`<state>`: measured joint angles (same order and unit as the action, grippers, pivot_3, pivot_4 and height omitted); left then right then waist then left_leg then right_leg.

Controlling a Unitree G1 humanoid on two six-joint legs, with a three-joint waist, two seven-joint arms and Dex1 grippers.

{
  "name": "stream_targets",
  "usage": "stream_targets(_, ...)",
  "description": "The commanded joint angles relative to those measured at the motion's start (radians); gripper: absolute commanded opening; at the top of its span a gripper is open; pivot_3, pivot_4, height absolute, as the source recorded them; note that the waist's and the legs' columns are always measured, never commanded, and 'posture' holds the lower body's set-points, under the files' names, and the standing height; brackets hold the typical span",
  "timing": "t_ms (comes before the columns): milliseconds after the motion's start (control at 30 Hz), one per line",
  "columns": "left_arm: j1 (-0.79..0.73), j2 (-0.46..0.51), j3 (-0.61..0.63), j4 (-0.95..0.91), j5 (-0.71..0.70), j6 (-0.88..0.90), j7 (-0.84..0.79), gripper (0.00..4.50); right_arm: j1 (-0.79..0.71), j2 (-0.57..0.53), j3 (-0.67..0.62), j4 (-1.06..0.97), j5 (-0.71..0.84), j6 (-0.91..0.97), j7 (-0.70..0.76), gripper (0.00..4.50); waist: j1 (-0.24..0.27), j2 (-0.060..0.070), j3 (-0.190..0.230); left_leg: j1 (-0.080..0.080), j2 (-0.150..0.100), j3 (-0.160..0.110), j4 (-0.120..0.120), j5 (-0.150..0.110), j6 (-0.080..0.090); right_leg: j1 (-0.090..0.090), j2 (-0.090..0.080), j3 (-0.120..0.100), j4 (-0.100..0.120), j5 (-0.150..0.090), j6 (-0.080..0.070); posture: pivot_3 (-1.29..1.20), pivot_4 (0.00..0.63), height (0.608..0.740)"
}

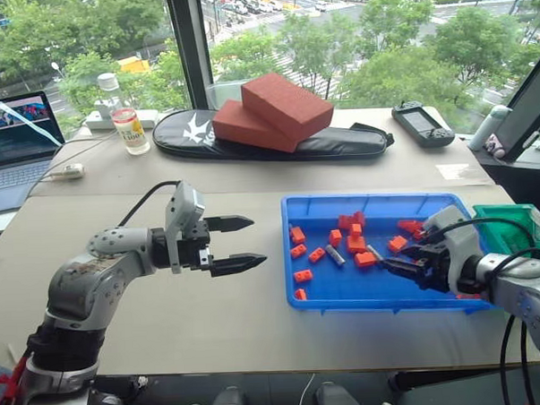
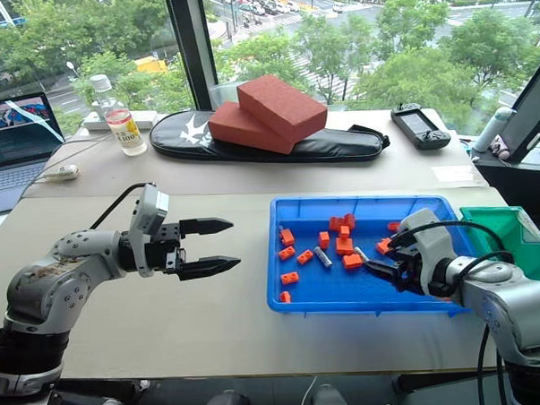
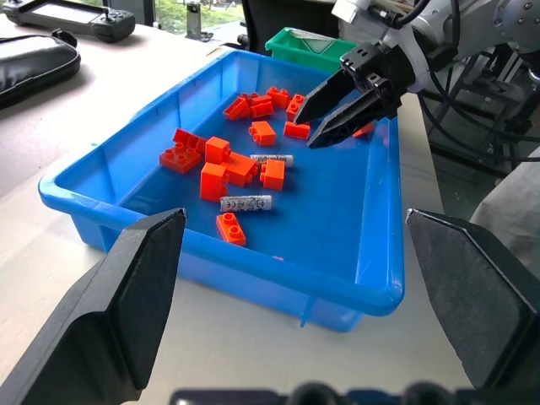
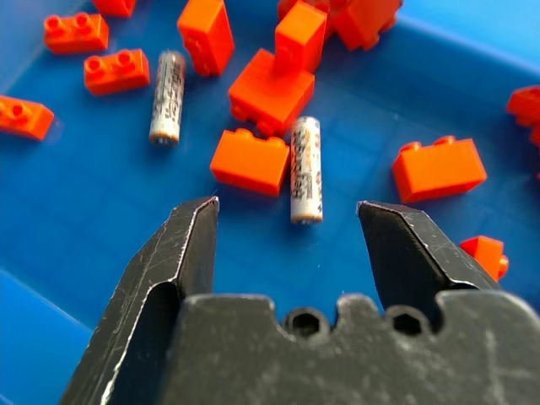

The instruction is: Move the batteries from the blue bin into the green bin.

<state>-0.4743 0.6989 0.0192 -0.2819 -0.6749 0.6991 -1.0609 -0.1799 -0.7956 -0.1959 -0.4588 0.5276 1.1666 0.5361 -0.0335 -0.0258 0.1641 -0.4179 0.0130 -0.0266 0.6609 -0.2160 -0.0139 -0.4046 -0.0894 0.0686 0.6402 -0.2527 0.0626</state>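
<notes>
Right wrist view shows two slim silvery batteries with printed labels lying among glossy studded orange bricks on the smooth floor of the blue bin. Right gripper hovers over one, fingers spread, empty. Left gripper is spread empty over the table; the green bin sits beside the tray.

Plastic, metal and matt board — the surfaces

The blue bin is showing glossy smooth plastic; the orange bricks are looking like shiny moulded plastic, and the batteries are showing silvery metal with printed wrap. The table is appearing matt and beige — the right gripper fingers are looking scratched, dull black.
</notes>
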Motion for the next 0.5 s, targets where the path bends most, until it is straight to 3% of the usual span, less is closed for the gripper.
stream_targets(33,-0.016,0.002,0.013,-0.025,-0.019,-0.004,-0.003,4.50,-0.011,-0.003,0.019,0.034,-0.044,-0.027,-0.029,3.10,0.000,0.000,0.000,0.000,0.000,0.000,0.000,0.000,0.000,0.000,0.000,0.000,0.000,0.000,0.000,0.00,0.150,0.740)
stream_targets(500,-0.009,0.006,0.020,-0.039,-0.023,-0.001,0.005,4.50,-0.072,0.033,0.112,0.149,-0.127,-0.088,-0.048,3.10,0.000,0.000,0.000,0.000,0.000,0.000,0.000,0.000,0.000,0.000,0.000,0.000,0.000,0.000,0.000,0.00,0.150,0.740)
